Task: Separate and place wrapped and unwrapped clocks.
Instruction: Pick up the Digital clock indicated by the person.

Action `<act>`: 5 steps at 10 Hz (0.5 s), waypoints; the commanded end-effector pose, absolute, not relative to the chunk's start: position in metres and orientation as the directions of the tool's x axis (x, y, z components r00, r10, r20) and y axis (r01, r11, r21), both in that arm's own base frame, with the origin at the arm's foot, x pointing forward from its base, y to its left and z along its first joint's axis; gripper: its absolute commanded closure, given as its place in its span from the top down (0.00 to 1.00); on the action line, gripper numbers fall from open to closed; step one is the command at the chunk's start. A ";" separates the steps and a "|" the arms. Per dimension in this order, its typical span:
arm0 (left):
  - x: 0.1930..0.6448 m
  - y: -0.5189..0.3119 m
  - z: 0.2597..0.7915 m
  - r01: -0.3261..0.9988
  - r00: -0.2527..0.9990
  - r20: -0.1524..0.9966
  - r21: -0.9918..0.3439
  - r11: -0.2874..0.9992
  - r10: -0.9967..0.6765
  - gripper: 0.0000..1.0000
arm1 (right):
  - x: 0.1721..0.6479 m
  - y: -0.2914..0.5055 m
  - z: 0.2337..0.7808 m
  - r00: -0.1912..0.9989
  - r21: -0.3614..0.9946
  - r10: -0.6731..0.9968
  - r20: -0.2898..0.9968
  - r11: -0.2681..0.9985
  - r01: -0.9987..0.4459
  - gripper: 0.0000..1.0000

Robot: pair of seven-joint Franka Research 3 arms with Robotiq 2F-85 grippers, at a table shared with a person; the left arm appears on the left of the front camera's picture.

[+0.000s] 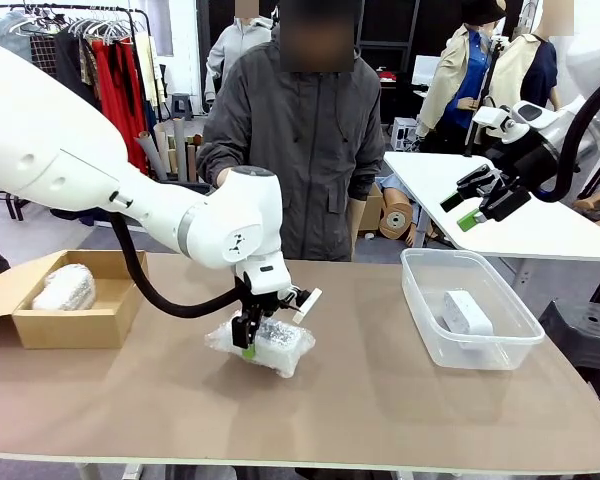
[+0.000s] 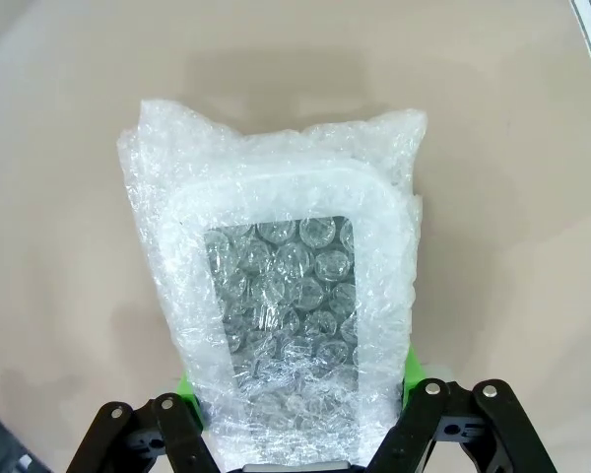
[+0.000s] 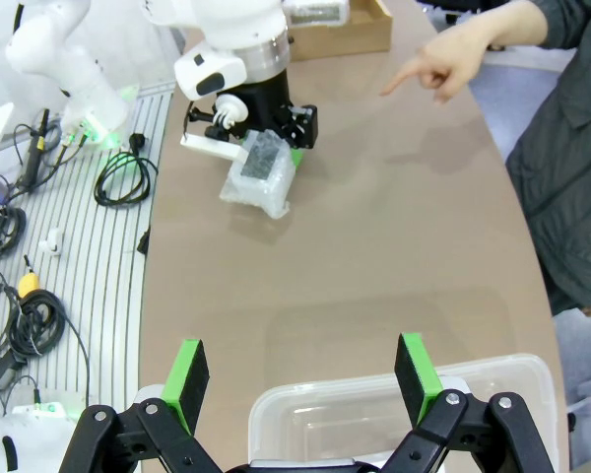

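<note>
A flat rectangular clock in bubble wrap [image 1: 275, 347] [image 2: 286, 286] [image 3: 259, 175] is held just above the brown table near its middle. My left gripper [image 1: 250, 343] [image 2: 295, 382] is lifting it, green pads pressed against both long sides of the wrap. A rounder wrapped clock [image 1: 64, 287] rests in the cardboard box [image 1: 70, 326] at the left. A bare white clock [image 1: 466, 312] lies in the clear plastic bin [image 1: 420, 256] at the right. My right gripper [image 1: 477, 205] [image 3: 301, 379] hangs open and empty, raised above the bin [image 3: 404, 396].
A person in a grey jacket stands at the far side. In the right wrist view their hand [image 3: 435, 63] points a finger over the table toward my left gripper. Bare tabletop [image 1: 380, 400] lies between box and bin. A white table [image 1: 540, 225] stands behind, right.
</note>
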State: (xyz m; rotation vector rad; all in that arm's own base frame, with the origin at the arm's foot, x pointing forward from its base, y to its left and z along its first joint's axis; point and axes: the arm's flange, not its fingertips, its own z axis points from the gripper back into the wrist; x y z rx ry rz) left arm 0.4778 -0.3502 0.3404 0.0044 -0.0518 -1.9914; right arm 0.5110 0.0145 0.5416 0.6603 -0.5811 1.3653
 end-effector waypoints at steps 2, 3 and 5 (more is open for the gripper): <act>0.460 -0.337 0.386 0.934 -0.351 0.049 0.083 -0.347 -0.935 0.00 | 0.511 0.015 0.544 0.135 0.098 0.684 0.717 0.093 -0.991 1.00; 0.456 -0.340 0.406 0.952 -0.297 0.022 0.088 -0.294 -0.955 0.00 | 0.511 0.015 0.544 0.135 0.098 0.684 0.717 0.093 -0.991 1.00; 0.448 -0.347 0.446 0.962 -0.254 0.033 0.112 -0.249 -0.967 0.00 | 0.511 0.015 0.544 0.135 0.098 0.684 0.717 0.093 -0.991 1.00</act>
